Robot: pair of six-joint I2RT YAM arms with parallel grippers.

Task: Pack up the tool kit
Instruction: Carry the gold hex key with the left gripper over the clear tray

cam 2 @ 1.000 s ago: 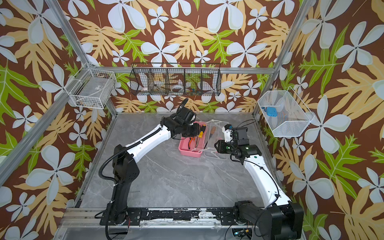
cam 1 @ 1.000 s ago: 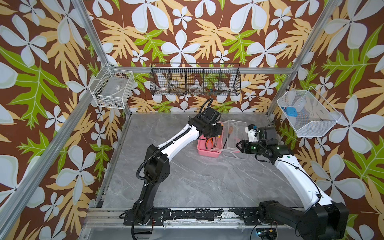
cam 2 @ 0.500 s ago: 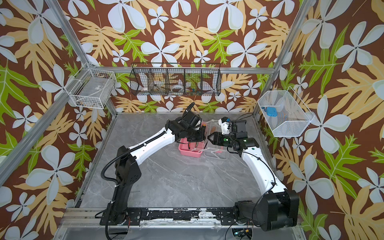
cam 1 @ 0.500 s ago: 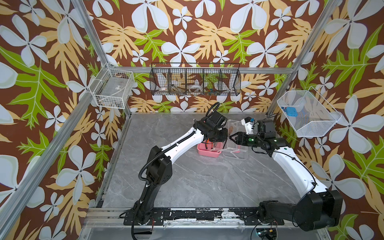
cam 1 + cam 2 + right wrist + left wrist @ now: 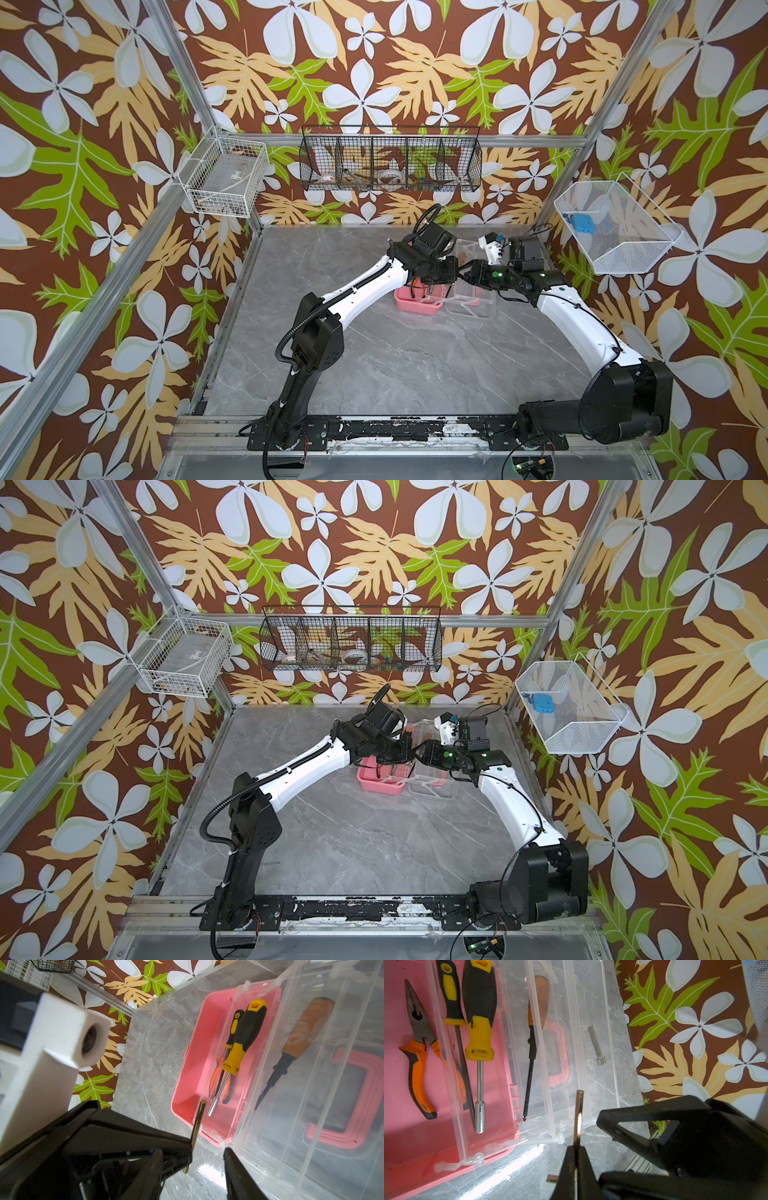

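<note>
The tool kit's pink case [image 5: 417, 304] lies open on the grey table with its clear lid [image 5: 469, 305] flat beside it. Orange-black pliers [image 5: 417, 1059] and two yellow-black screwdrivers [image 5: 479, 1022] lie in the case. A brown-handled screwdriver [image 5: 542, 997] and a bolt [image 5: 596, 1045] show through the clear plastic. My left gripper [image 5: 576, 1153] is shut on a thin metal bit [image 5: 579, 1118] and hovers beside the lid's edge. My right gripper [image 5: 192, 1150] faces it tip to tip, and its open fingers [image 5: 239, 1172] stand on either side of the bit [image 5: 198, 1124]. In both top views the grippers meet above the lid [image 5: 432, 779].
A black wire basket [image 5: 390, 160] with small items hangs on the back wall. White wire baskets hang at the left [image 5: 226, 176] and right [image 5: 615, 226]. The short bent end of the metal bit sticks out of my left gripper.
My left gripper has moved right, from over the pink case to the lid's edge, still holding the bit. My right arm has swung toward the back and left to meet it.
</note>
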